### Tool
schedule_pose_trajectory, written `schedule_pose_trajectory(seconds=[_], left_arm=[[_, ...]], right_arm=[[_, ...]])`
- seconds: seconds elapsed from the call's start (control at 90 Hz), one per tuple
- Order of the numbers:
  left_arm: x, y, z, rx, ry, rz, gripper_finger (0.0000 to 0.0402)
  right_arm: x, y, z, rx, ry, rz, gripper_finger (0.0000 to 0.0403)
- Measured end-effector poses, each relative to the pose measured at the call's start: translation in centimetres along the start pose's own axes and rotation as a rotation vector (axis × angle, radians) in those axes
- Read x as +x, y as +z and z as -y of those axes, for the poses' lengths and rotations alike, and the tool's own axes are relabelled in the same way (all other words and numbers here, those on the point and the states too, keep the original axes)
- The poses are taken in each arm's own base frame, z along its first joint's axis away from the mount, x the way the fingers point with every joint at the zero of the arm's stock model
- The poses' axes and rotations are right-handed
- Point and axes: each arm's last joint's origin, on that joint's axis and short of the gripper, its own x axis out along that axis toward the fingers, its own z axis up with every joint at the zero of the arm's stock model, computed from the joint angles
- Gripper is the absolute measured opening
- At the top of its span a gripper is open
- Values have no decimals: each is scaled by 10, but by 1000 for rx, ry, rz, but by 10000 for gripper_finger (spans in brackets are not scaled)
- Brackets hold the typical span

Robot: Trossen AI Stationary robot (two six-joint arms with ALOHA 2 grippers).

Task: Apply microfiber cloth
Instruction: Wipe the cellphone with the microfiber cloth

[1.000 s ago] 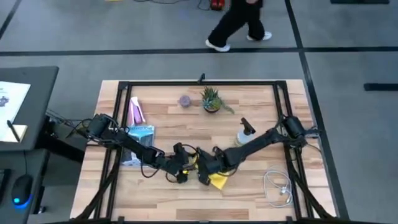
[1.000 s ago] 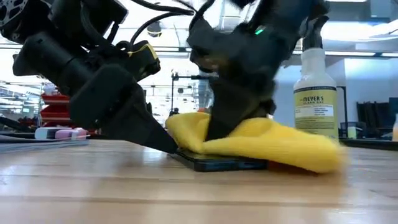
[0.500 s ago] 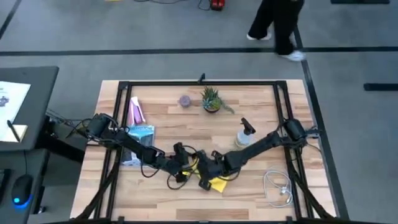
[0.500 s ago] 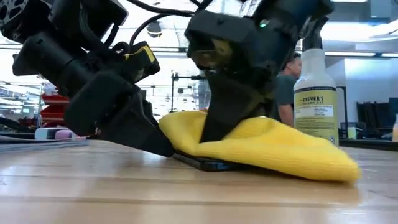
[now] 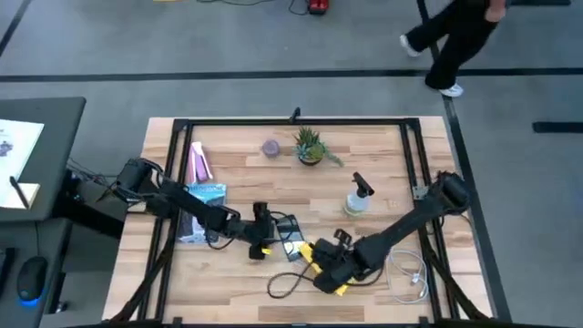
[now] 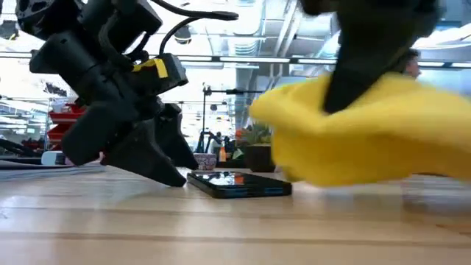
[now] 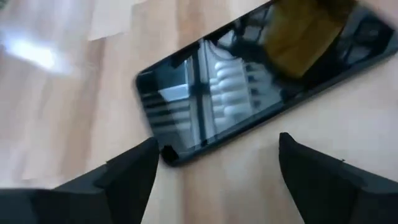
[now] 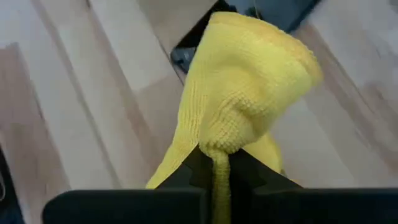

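Note:
A black smartphone (image 5: 291,248) lies flat on the wooden table (image 5: 237,292), screen up, also seen in the low view (image 6: 239,184). My left gripper (image 5: 267,246) stands open at the phone's left end, its fingers slanting down to the table, one at a corner of that end (image 7: 217,144) and the other beside the phone's long edge. My right gripper (image 5: 326,267) is shut on the bright yellow microfiber cloth (image 6: 368,132). It holds the cloth up, right of the phone and nearer the table's front edge. My left gripper has one fingertip (image 7: 146,155) right beside the phone's corner (image 7: 166,154); I cannot tell whether it touches. My right gripper pinches a gathered fold of the cloth (image 8: 216,149) between its two fingers, coming from above. The cloth bunches out beyond the fingertips and hangs clear of the phone and table.
A spray bottle (image 5: 357,200), a potted plant (image 5: 310,146) and a purple object (image 5: 271,147) stand behind the phone. A blue-and-white packet (image 5: 202,205) lies at left. A black cable (image 5: 282,284) and a white cable (image 5: 410,273) lie near the front. A person (image 5: 455,36) walks beyond the far edge.
My right gripper has gone toward the table's near right and up, drawing the cloth off the phone and lifting it clear. The phone, half covered before, now lies bare. My left gripper has drawn back a little toward the table's left, off the phone's end.

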Motion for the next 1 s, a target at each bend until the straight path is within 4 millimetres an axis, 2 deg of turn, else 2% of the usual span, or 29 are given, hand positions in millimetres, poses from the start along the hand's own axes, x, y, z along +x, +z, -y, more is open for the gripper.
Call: schedule_pose_trajectory(seconds=[0.189,0.333,0.433,0.522,0.667,0.778,0.9,1.0], left_arm=[[-9,9,-21,7,65,39,301],[-36,21,-34,-98,118,106,301],[-64,32,-42,-249,107,188,301],[-84,32,-43,-363,76,202,301],[-115,31,-36,-453,-4,236,301],[-136,33,-31,-554,-80,299,301],[-155,33,-25,-571,-104,362,301],[-169,31,-23,-586,-94,399,301]], right_arm=[[-17,-23,-3,-99,-32,-47,8],[-26,-45,11,-172,-198,-186,8],[-22,-52,22,-153,-269,-229,8],[-11,-57,21,-154,-212,-219,9],[2,-61,11,-201,-44,-183,25],[7,-57,15,-221,-17,-236,57],[13,-54,22,-268,8,-307,97],[11,-49,25,-307,56,-350,132]])
